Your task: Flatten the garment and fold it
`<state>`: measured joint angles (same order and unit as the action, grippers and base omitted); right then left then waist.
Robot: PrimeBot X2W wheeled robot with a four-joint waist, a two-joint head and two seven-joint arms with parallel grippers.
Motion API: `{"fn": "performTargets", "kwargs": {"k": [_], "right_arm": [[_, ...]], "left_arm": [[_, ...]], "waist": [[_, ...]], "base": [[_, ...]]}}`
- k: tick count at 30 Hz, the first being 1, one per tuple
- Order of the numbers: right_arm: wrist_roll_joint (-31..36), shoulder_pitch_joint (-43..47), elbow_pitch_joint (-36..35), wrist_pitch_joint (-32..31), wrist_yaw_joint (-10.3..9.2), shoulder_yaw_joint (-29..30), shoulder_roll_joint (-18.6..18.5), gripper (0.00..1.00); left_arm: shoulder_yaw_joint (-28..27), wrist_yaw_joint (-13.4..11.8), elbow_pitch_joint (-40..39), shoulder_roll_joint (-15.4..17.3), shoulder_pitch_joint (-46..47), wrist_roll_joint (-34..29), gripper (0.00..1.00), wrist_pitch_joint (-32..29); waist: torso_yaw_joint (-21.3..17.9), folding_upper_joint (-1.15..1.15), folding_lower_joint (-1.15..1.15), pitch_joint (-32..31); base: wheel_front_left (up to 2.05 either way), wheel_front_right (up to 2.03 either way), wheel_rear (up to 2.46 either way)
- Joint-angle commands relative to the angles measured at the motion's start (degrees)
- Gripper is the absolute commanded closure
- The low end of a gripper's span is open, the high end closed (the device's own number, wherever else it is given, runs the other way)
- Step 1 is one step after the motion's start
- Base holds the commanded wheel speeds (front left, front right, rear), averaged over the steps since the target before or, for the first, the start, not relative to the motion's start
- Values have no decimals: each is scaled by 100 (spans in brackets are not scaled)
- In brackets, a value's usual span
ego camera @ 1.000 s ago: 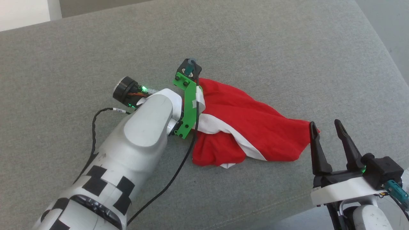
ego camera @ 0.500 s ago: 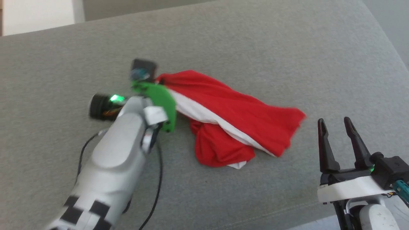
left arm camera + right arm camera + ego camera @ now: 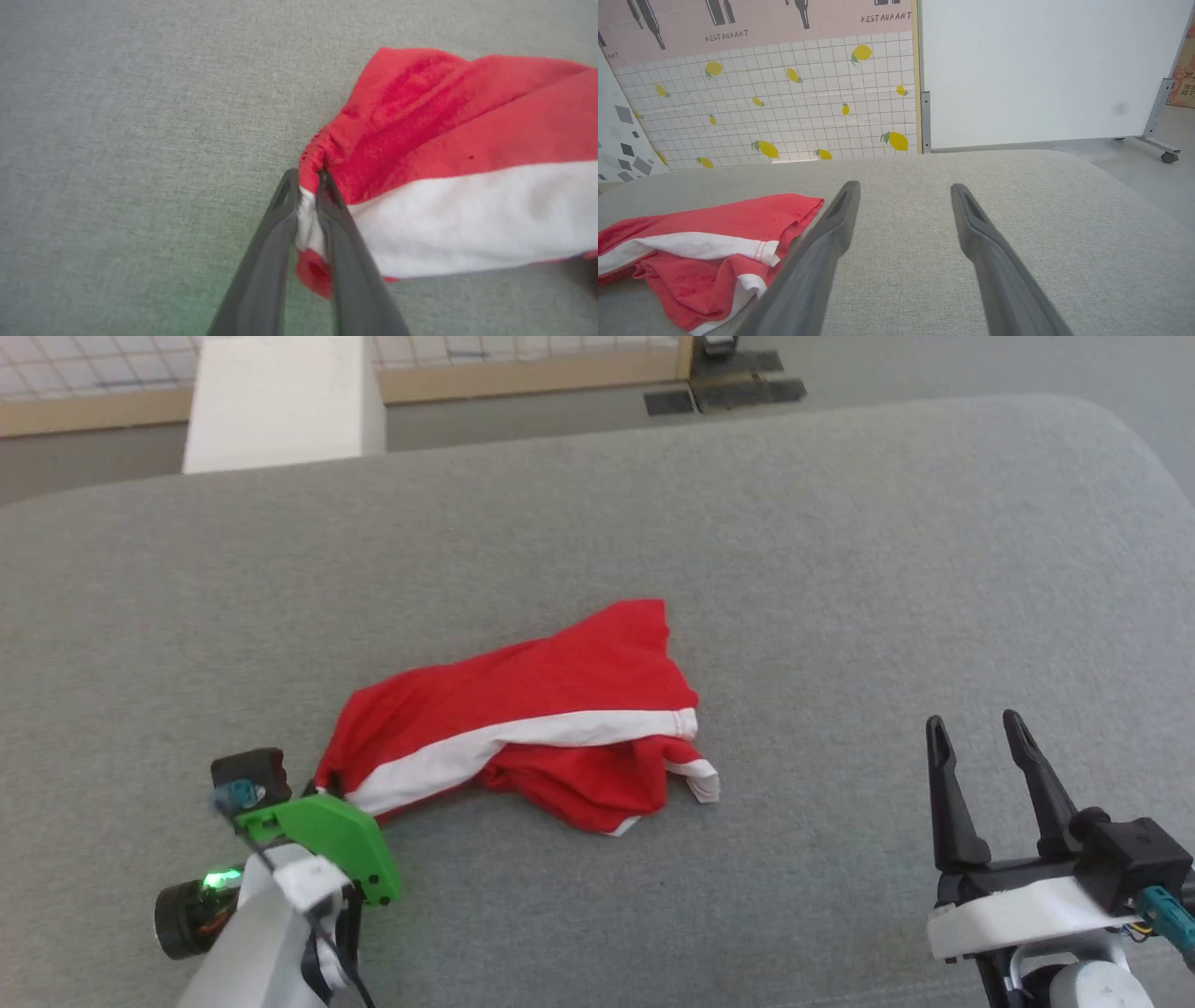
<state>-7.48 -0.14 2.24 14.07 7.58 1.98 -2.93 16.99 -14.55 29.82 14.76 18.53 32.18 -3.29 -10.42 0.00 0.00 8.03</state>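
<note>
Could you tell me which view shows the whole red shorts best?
The head view: the whole shorts lie crumpled on the grey cushion. The left wrist view shows the gathered edge pinched in the left gripper; the right wrist view, the hem end beside the open right gripper.

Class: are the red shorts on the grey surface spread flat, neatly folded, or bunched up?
Bunched up: the shorts lie in uneven overlapping layers, one end pinched by the left gripper.
</note>
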Motion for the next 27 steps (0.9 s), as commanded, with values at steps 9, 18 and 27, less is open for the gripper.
{"fn": "performTargets", "kwargs": {"k": [9,18,27], "right_arm": [[89,158,-190,-178,-9,-112,5,0],[-179,-489,140,-1377,-9,-776,5,0],[-844,-1761,1171,-3649,-9,-1035,5,0]], "left_arm": [[-360,541,-1220,-279,-772,-53,0,1802],[-1364,1027,-2933,-857,-1367,-1380,0,1827],[-1803,1645,-3321,-1150,-1275,-1870,0,1828]], "waist": [[360,0,0,-390],[575,0,0,-115],[869,0,0,315]], "base": [[0,0,0],[0,0,0],[0,0,0]]}}
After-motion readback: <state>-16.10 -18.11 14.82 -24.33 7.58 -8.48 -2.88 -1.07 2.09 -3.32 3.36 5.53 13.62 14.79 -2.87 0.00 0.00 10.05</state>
